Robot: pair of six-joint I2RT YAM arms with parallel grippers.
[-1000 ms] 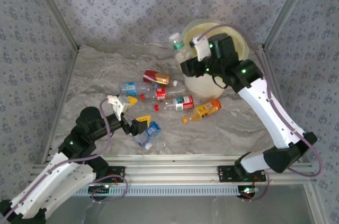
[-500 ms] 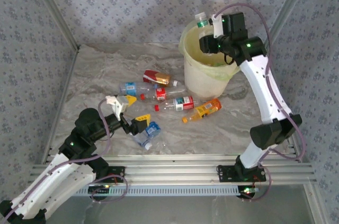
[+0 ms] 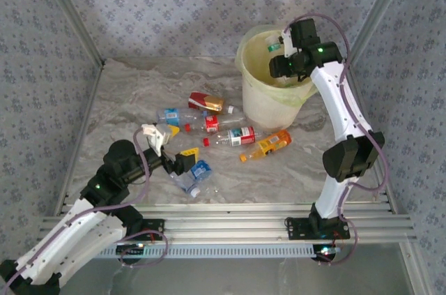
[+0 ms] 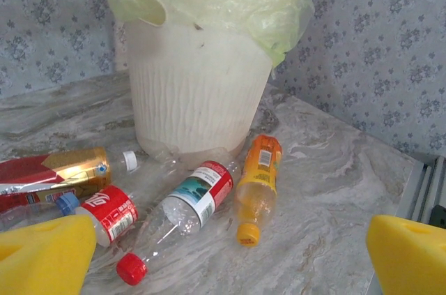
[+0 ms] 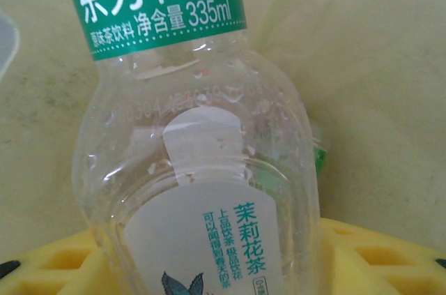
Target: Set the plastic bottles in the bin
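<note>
My right gripper (image 3: pixel 279 56) hangs over the mouth of the cream bin (image 3: pixel 265 108) with its pale green liner. It is opening around a clear bottle with a green band and white label (image 5: pixel 195 169), which sits between the yellow pads (image 5: pixel 390 260); the same bottle (image 3: pixel 273 47) points into the bin. Several plastic bottles lie left of the bin: a red-gold one (image 3: pixel 205 102), a red-labelled clear one (image 3: pixel 237 136), an orange one (image 3: pixel 270 144) and a crushed blue-labelled one (image 3: pixel 196 173). My left gripper (image 3: pixel 178 143) stands open well above the table, nothing between its fingers.
From the left wrist, the bin wall (image 4: pixel 195 86) rises behind the orange bottle (image 4: pixel 256 183) and the red-labelled clear bottle (image 4: pixel 188 204). A red-capped bottle lies on the marble table (image 3: pixel 125 100). Patterned walls close in the back and sides.
My right arm carried the green-banded bottle from above the bin's left rim across and down to the bin's mouth. The left arm has hardly moved.
</note>
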